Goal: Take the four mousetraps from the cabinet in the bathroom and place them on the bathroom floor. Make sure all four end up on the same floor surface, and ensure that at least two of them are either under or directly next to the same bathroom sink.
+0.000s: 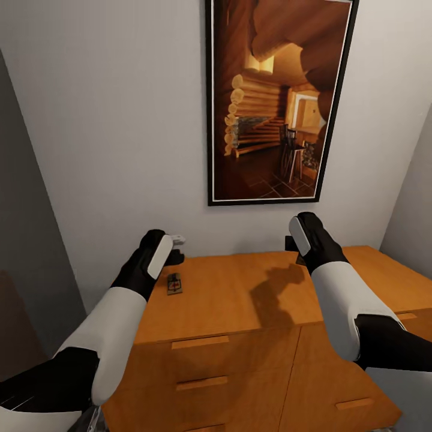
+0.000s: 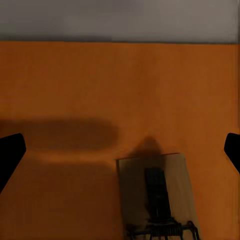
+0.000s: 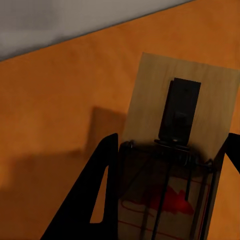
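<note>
The orange-brown cabinet (image 1: pixel 240 300) stands against the white wall, its flat top below both arms. One mousetrap (image 1: pixel 174 283) lies flat on the top near its left end. My left gripper (image 1: pixel 177 255) hovers just beyond it, open; in the left wrist view the mousetrap (image 2: pixel 155 195) lies on the wood (image 2: pixel 120 80), farther from the camera than the wide-apart fingertips (image 2: pixel 11 152). My right gripper (image 1: pixel 293 245) is over the back of the cabinet top. In the right wrist view it (image 3: pixel 172 140) is shut on a second mousetrap (image 3: pixel 185 100), a finger against each long edge, above the wood (image 3: pixel 60 100).
A large black-framed picture (image 1: pixel 279 99) of a log interior hangs on the wall above the cabinet. Drawer fronts with wooden bar handles (image 1: pixel 200 342) face me. A grey wall (image 1: pixel 24 210) closes the left side, and another wall (image 1: pixel 414 198) the right.
</note>
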Motion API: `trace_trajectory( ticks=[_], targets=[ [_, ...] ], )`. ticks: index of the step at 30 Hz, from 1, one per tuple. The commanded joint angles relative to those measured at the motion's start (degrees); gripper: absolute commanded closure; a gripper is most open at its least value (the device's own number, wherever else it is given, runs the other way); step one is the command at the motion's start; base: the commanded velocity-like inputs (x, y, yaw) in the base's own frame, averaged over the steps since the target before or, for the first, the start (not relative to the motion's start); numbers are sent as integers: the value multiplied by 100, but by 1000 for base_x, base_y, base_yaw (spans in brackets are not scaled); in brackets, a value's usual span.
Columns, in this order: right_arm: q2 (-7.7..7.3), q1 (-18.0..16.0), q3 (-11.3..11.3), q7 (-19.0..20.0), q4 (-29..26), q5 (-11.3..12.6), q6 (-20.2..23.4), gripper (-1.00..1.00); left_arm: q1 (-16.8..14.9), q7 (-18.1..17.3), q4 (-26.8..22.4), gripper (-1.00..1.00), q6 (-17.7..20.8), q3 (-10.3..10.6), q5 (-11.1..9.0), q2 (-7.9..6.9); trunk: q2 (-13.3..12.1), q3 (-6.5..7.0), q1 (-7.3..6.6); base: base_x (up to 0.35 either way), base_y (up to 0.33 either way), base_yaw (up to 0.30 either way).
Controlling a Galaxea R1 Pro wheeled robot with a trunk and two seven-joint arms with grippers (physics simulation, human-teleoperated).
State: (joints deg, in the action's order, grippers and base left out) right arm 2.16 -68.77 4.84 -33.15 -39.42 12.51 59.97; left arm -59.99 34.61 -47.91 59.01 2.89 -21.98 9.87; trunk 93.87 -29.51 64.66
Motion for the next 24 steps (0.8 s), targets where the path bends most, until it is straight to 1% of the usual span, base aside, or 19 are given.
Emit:
trace_trajectory(
  ticks=[1,8,14,18,24],
  targets=[
    [4,-4,17,-56,-5,67,3,100,-4,60,-20,-100,12,11,-62,-2,3,-7,0,0,0,0],
    [9,-3,17,-52,-4,75,3,100,-4,63,-42,-100,38,-1,-70,-10,3,-7,0,0,0,0],
    [8,-4,17,-52,-4,75,3,100,-4,67,37,-100,75,11,-79,-24,3,-7,0,0,0,0],
    [9,-4,17,-51,-4,76,3,100,-6,65,156,-100,99,26,-84,-36,3,-7,0,0,0,0],
    [6,-5,17,-51,-4,75,3,100,-34,58,520,-100,99,35,-94,-53,3,-7,0,0,0,0]
  ],
)
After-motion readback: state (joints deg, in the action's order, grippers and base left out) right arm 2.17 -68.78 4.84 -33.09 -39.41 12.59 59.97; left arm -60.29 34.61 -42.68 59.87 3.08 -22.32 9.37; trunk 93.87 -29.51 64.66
